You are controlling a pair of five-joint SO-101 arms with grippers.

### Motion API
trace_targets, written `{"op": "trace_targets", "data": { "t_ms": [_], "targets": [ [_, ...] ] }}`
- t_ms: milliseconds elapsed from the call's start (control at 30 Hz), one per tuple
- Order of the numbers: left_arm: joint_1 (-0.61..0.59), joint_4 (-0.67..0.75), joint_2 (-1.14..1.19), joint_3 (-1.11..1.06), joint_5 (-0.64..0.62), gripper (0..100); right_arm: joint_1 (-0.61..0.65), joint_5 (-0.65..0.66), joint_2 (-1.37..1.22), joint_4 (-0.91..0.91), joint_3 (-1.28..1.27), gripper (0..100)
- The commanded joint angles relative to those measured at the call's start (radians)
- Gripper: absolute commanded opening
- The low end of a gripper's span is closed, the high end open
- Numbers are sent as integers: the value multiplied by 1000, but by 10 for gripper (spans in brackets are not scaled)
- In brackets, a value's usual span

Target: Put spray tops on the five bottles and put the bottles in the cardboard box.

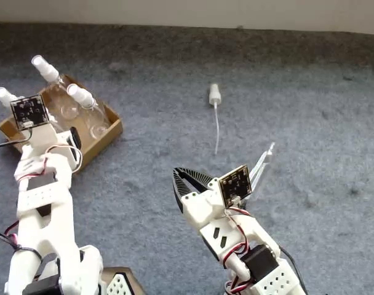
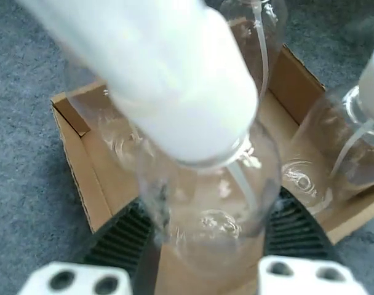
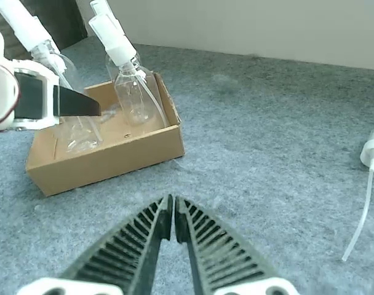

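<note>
Your left gripper (image 2: pixel 210 212) is holding a capped bottle (image 2: pixel 199 178) by its body, one jaw pressing on each side, and is hanging it over the cardboard box (image 2: pixel 79 163) at the far left. The bottle is leaning rather than standing upright. Three other capped bottles (image 1: pixel 91 114) are sitting just beside it in the box, so letting go at this tilt is likely to tip it onto them. Pulling the jaws out crookedly risks dragging it over the wall. Your right gripper (image 3: pixel 173 212) is resting near the middle with its jaws closed on nothing. An uncapped bottle (image 1: pixel 261 165) is lying on the carpet just to its right, and being round, it is liable to roll away from a clumsy pinch. The loose spray top (image 1: pixel 214 94) is lying farther off, trailing a long thin tube that may bend or miss the neck.
</note>
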State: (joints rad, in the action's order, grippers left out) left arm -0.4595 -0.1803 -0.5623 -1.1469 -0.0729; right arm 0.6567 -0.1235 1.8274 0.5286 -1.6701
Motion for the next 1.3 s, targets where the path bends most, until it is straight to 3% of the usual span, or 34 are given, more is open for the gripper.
{"op": "trace_targets", "data": {
  "t_ms": [0,133,1267],
  "targets": [
    [-4,227,-4,-79,-8,66,10,-2,10,4,-110,5],
    [-2,341,-2,-133,-11,66,10,-2,10,4,-110,5],
    [31,341,7,-114,-8,66,10,-2,10,4,-110,5]
  ]
}}
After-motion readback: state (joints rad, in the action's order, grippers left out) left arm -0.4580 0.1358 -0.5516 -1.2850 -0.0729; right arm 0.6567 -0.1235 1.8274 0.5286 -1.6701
